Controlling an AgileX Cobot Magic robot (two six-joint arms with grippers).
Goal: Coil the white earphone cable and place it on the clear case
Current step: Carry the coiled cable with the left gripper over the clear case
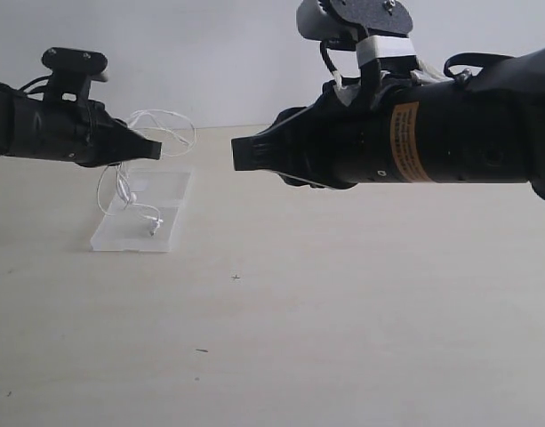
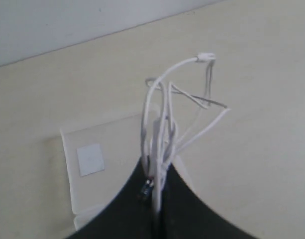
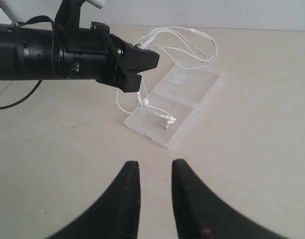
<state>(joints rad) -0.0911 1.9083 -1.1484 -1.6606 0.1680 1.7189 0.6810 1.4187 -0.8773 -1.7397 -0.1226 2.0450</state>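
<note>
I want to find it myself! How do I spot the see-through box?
Look on the pale table, below the left gripper pinching the white earphone cable. The clear case lies flat there. It is the only see-through rectangle, with a small whitish label.

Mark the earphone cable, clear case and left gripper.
white earphone cable (image 2: pixel 205 57), left wrist view, white piece topping loop
clear case (image 3: pixel 201 88), right wrist view, bare panel
left gripper (image 1: pixel 155 149), exterior view, closed fingertips
</note>
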